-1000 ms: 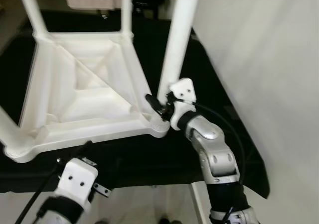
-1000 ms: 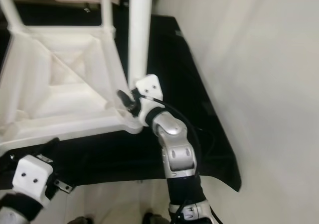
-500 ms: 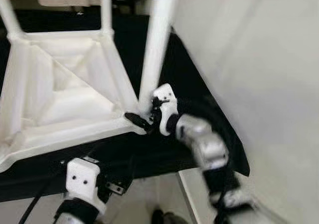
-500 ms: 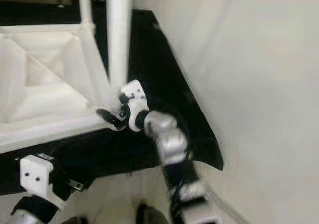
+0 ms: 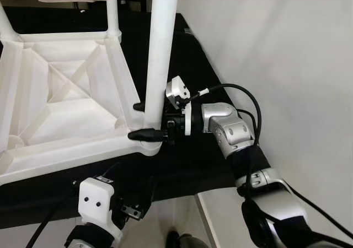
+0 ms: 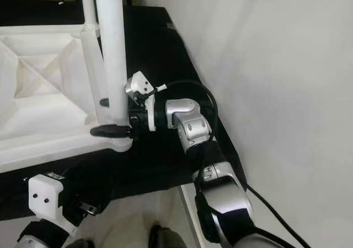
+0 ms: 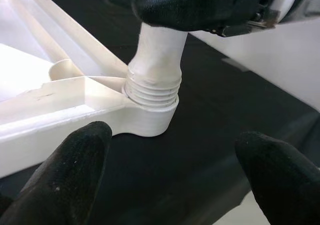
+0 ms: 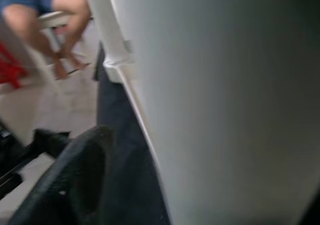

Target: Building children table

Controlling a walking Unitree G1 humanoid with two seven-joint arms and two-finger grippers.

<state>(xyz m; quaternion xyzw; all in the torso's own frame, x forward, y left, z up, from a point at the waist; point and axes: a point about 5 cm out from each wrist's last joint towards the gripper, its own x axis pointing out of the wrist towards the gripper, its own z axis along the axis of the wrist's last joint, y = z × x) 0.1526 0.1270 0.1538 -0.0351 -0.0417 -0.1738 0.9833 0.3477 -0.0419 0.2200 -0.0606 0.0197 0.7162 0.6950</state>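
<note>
Left eye view: nearest, the left gripper (image 7: 165,180) hangs low with fingers wide apart, below the near edge of the upturned white tabletop (image 5: 66,102). At its near right corner, the right gripper (image 5: 148,121) is open around the white table leg (image 5: 161,55), threaded into the corner socket (image 7: 150,116). Beneath lies a black mat (image 5: 198,77).

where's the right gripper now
In the eye views the right gripper is open around the base of the near white leg, just above the tabletop's near right corner socket.
</note>
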